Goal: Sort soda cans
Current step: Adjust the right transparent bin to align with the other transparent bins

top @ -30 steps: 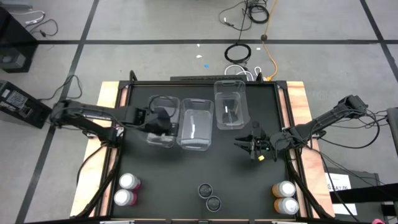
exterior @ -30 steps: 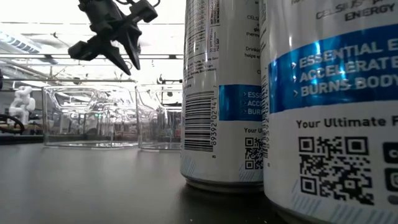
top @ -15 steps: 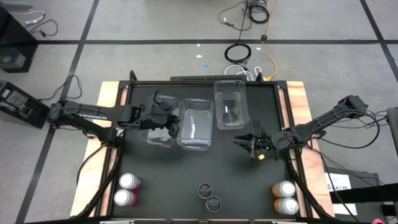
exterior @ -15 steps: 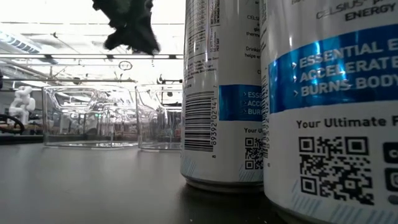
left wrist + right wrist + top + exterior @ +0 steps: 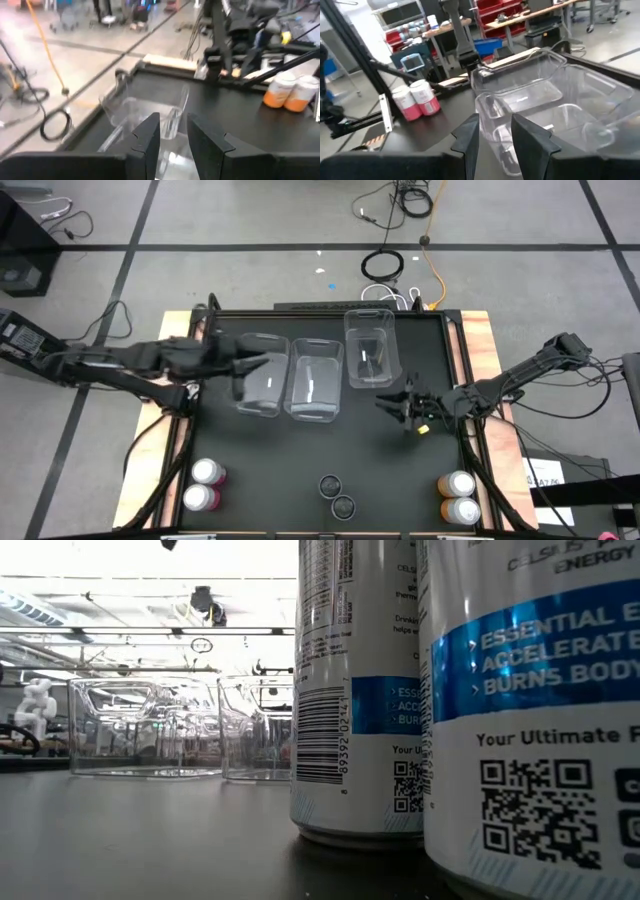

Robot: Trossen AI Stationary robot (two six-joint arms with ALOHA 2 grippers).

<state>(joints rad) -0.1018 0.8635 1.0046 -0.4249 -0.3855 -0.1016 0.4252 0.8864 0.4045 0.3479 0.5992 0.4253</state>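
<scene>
Lifted left tool [image 5: 258, 363] off bins [image 5: 316, 342] at 11 o'clock, slightly spread, empty like right tool [image 5: 398, 406], leaving cans [image 5: 207, 472] at 6 o'clock unsorted

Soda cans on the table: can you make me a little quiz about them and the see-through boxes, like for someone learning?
1. True or false: the pink soda cans stand inside one of the clear bins.
2. Which pair stands between the pink pair and the orange soda cans? A) the dark-topped cans B) a green pair C) nothing stands there
3. Fill the gap: there are ___ clear bins on the table.

Key: 1 false, they stand on the bare table, apart from the bins. 2 A. 3 three.
</scene>
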